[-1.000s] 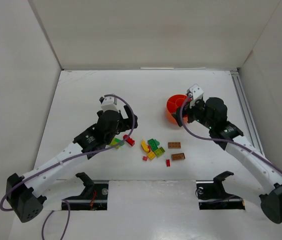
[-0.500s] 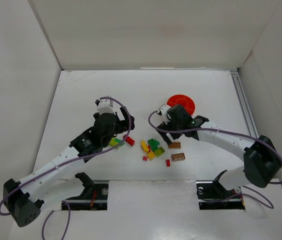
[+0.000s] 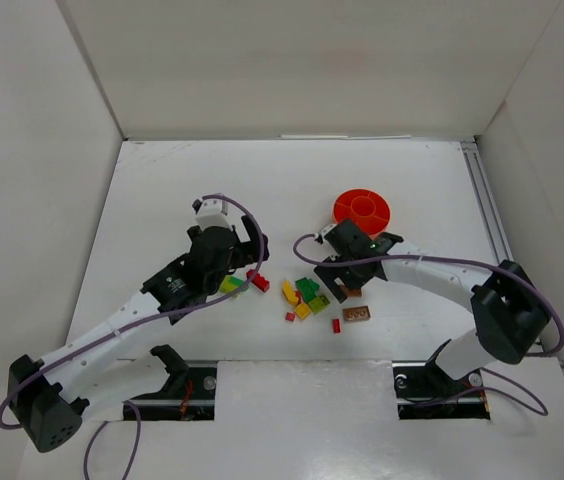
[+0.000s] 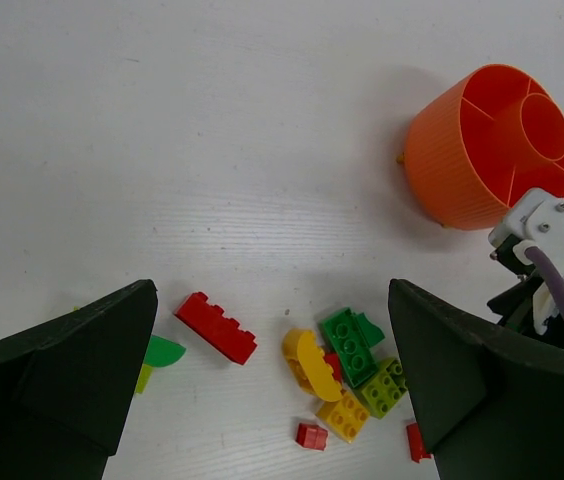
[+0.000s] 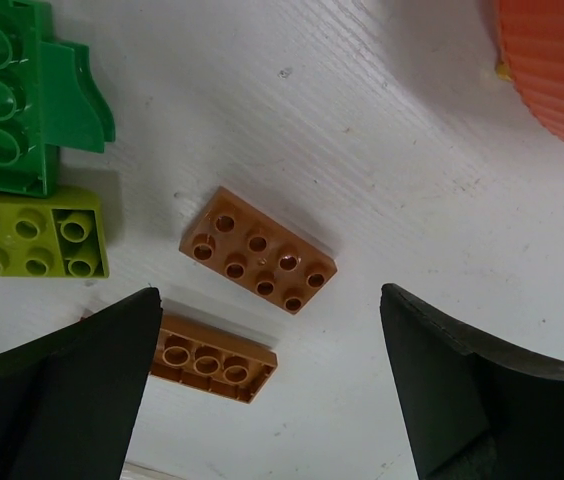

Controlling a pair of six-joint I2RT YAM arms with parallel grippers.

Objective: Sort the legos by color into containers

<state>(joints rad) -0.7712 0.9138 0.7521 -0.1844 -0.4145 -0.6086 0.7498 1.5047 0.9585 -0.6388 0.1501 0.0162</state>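
None of the legos (image 3: pixel 307 290) shows inside the orange dish (image 3: pixel 362 210), so I judge the sorting to be at its very start, with every brick left to move. The dish stands on the desk (image 3: pixel 182 190) towards the far edge and rather nearer the right edge. From above, its compartments look bare. The left wrist view reaches only partly into them and shows nothing there either.

The bricks lie loose nearer the near edge, about midway between the side edges. A red brick (image 4: pixel 215 327) sits apart on the side towards the left edge. Beyond it come a yellow curved piece (image 4: pixel 305 360), a green brick (image 4: pixel 345 343), a lime brick (image 4: pixel 386 385) and a few small red and yellow ones, several of them touching. Two brown ones lie on the side towards the right edge, closest to the dish.

The right pincer (image 5: pixel 270 300) hangs low over these, spread wide and holding nothing. One brown brick (image 5: pixel 258 250) lies untouched between its fingers, and the other brown brick (image 5: pixel 212 358) is just beside it. The left pincer (image 4: pixel 270 300) is likewise wide apart and empty, above the red brick. Brown looks the likely first colour to go.
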